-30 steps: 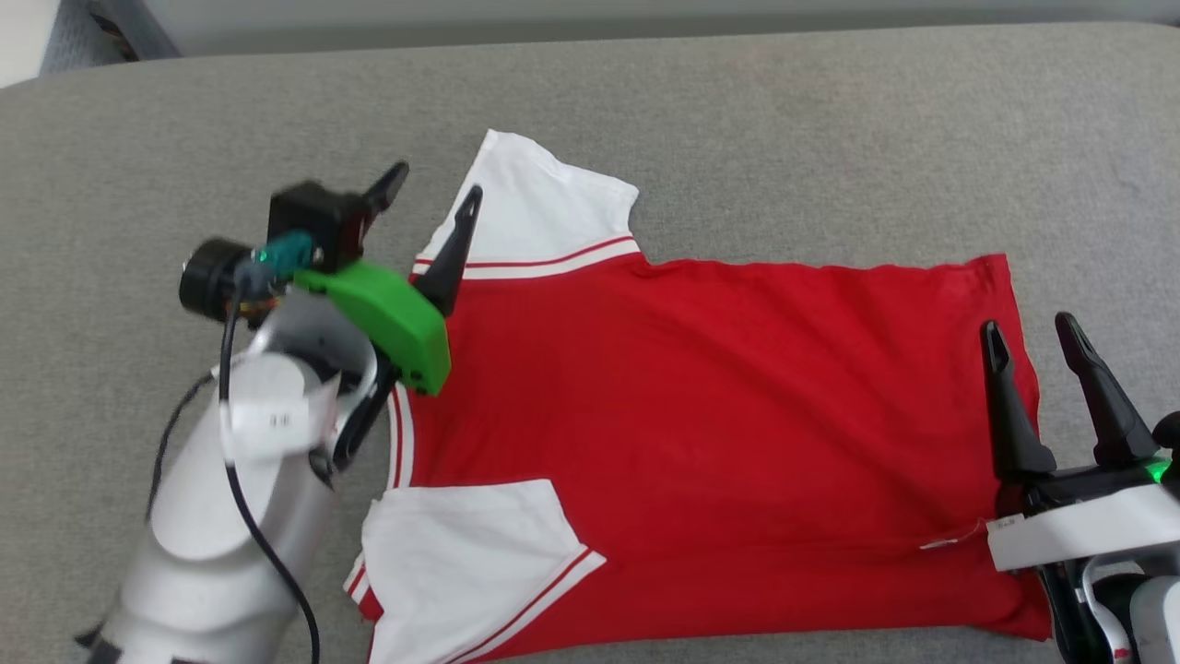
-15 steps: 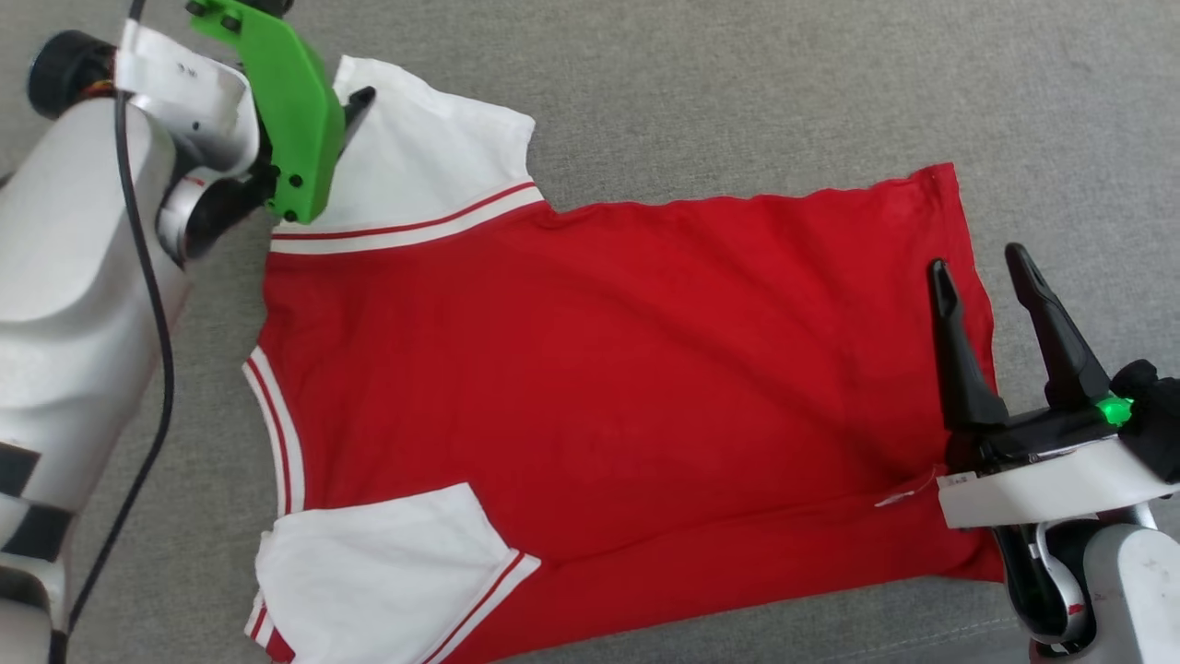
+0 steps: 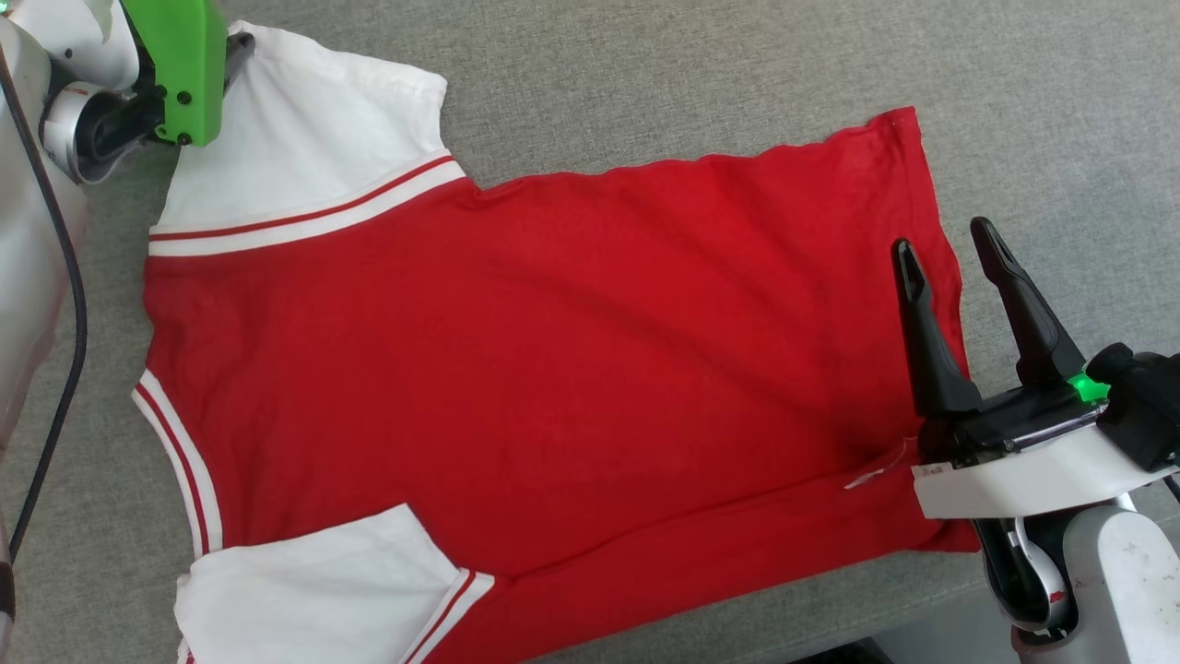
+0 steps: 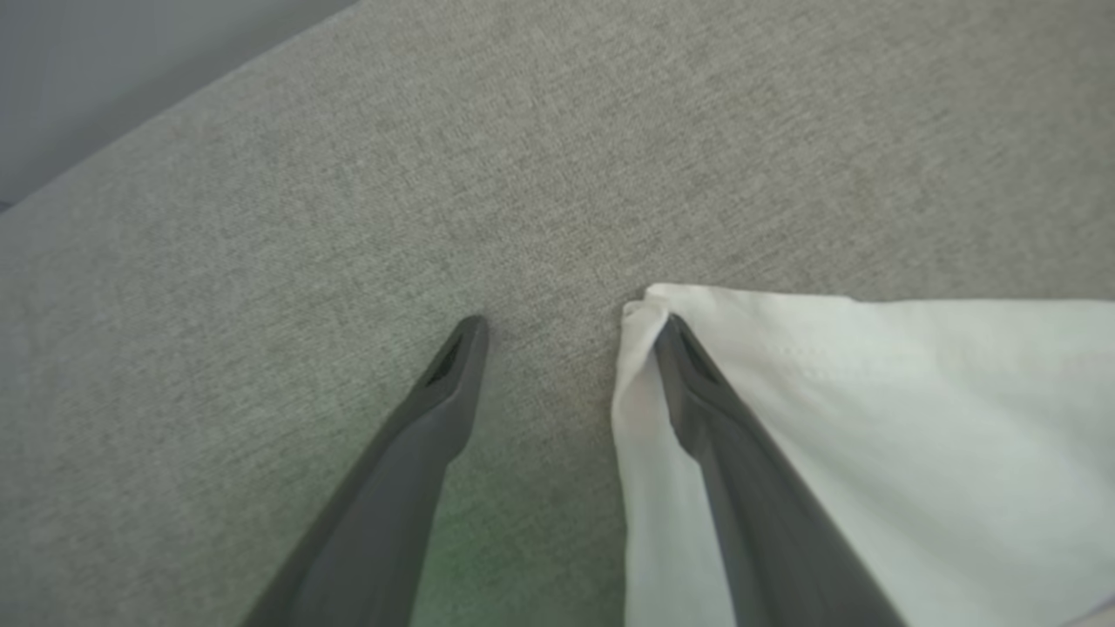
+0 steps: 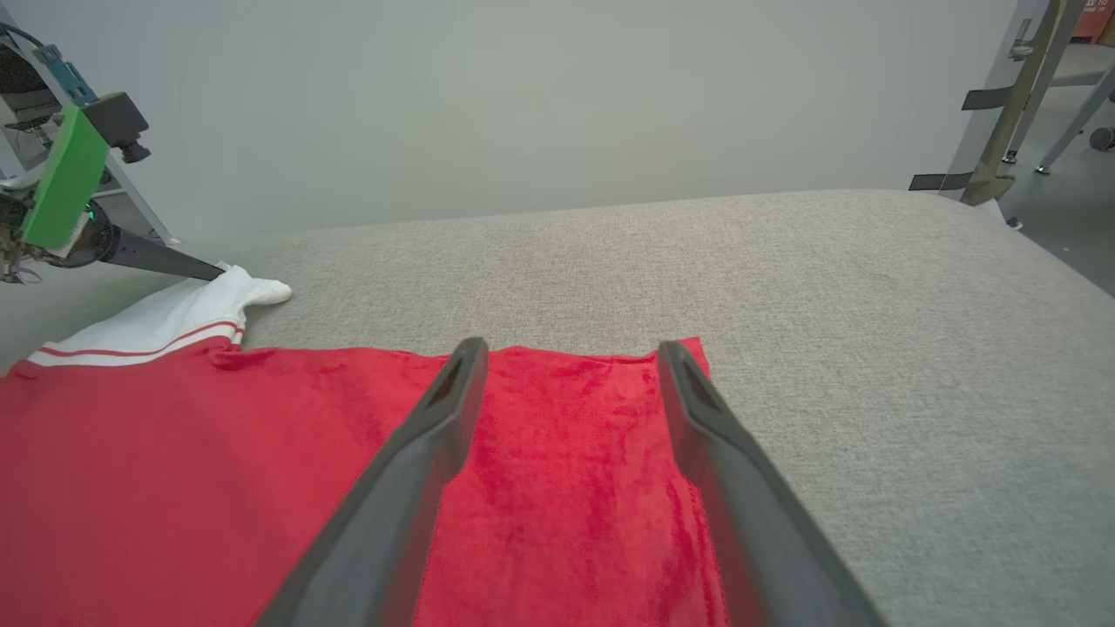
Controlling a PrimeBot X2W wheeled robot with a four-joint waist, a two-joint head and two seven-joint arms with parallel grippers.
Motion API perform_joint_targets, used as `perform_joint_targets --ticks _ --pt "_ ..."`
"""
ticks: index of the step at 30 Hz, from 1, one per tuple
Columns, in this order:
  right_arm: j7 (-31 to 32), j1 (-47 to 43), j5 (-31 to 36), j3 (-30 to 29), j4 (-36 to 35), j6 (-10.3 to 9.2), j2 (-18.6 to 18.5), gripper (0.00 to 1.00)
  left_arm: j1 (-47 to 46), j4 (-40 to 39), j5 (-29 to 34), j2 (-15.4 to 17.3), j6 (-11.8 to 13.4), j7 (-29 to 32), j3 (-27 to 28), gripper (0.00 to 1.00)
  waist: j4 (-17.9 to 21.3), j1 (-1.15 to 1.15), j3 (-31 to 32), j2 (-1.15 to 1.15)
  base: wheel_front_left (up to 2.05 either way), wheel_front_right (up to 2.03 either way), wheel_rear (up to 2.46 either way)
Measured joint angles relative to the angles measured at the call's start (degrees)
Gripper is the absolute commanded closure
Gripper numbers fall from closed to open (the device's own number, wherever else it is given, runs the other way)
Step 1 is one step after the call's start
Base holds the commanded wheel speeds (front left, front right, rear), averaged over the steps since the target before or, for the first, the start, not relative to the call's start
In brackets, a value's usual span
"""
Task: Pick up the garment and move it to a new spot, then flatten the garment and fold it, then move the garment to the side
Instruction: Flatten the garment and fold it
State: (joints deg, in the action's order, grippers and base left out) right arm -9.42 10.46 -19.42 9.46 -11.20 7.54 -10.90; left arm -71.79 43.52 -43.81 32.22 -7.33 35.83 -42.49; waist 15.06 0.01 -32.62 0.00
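Note:
The garment [image 3: 553, 350] lies spread flat on the grey cushioned surface, plain red side up, with white sleeves at the left. My left gripper [image 4: 571, 326] is open at the outer corner of the far sleeve [image 4: 871, 435]: one finger rests on the white corner, the other over bare grey fabric. Its green wrist mount [image 3: 184, 65] sits at the top left of the head view. My right gripper [image 3: 942, 238] hovers open over the red hem, and in the right wrist view this gripper [image 5: 572, 347] straddles the hem's far corner. Nothing is held.
The grey surface [image 5: 871, 348] stretches well beyond the garment to the far side and right. Its front edge [image 3: 830, 636] runs just below the hem. A pale wall stands behind, and metal frame legs [image 5: 1002, 131] are at the far right. A black cable [image 3: 64, 323] hangs along my left arm.
The head camera has shifted, so the garment looks larger and further left. My left gripper went from the sleeve seam to the far sleeve's outer corner. The right gripper stays over the hem.

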Motion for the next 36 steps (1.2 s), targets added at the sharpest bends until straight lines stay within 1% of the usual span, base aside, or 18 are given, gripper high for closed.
perform_joint_targets --ticks 3,4,5,11,15,18,21,22,27,31,34,36 --pt "-0.12 0.07 -0.03 -0.15 0.23 -0.01 -0.1 0.0 -0.66 -0.07 -1.89 0.13 0.02 0.57 -1.23 0.0 0.26 0.0 -0.6 0.0 0.0 0.0 0.0" --pt "-0.18 0.11 -0.05 -0.23 0.34 0.0 -0.13 0.0 -0.86 -0.32 -2.41 0.3 0.04 0.86 -1.65 0.3 0.26 0.0 -0.69 0.0 0.0 0.0 0.0" --pt "-0.18 0.19 -0.12 -0.37 0.47 -0.01 -0.12 0.0 -0.98 -0.66 -3.02 0.54 0.04 1.36 -2.2 1.0 0.2 0.0 -0.74 0.0 0.0 0.0 0.0" --pt "-0.16 0.42 -0.27 -1.24 1.07 -0.01 -0.1 0.0 -1.03 -2.33 -6.48 0.62 0.03 1.76 -4.49 1.0 -0.41 -0.01 -0.65 0.0 0.0 0.0 0.0" --pt "0.14 0.66 -0.29 -1.68 1.58 0.0 -0.13 0.0 -0.61 -1.58 -7.93 -0.04 0.03 -1.58 -4.57 1.0 -0.84 0.0 0.11 0.0 0.0 0.0 0.0" --pt "1.9 0.67 -0.27 -2.38 2.1 0.0 -0.91 0.0 0.49 -1.01 -8.57 -0.75 0.03 -4.11 -4.42 1.0 -1.3 0.0 1.19 0.0 0.0 0.0 0.0" --pt "6.46 0.67 -0.25 -2.74 2.69 0.0 -3.07 0.0 2.09 -0.86 -9.22 -1.6 0.02 -6.1 -4.27 1.0 -1.97 0.0 2.78 0.0 0.0 0.0 0.0" --pt "9.4 0.8 -0.27 -3.15 2.79 0.0 -4.75 0.0 2.84 -1.15 -9.36 -1.7 0.02 -6.81 -4.3 1.0 -2.52 0.0 3.76 0.0 0.0 0.0 0.0" --pt "19.37 3.18 -1.04 -3.69 2.93 0.0 -9.34 0.0 4.61 -3.07 -10.94 -1.78 0.53 -9.43 -3.04 1.0 -4.42 0.0 6.36 0.0 0.0 0.0 0.0" --pt "29.24 6.26 -3.87 -4.14 4.09 0.0 -12.83 0.0 6.65 -7.44 -12.36 -2.05 1.82 -10.6 -1.96 1.0 -6.75 0.0 7.94 0.0 0.0 0.0 0.0" --pt "36.44 8.95 -5.27 -4.07 5.93 0.0 -15.48 0.0 8.49 -12.41 -12.96 -1.99 2.97 -11.09 -1.66 1.0 -8.62 -0.01 8.79 0.0 0.0 0.0 0.0" --pt "41.28 10.95 -6.81 -3.8 8.06 0.0 -17.06 0.0 9.73 -16.68 -12.98 -1.68 4.19 -11.06 -1.72 1.0 -9.99 -0.01 9.2 0.0 0.0 0.0 0.0"
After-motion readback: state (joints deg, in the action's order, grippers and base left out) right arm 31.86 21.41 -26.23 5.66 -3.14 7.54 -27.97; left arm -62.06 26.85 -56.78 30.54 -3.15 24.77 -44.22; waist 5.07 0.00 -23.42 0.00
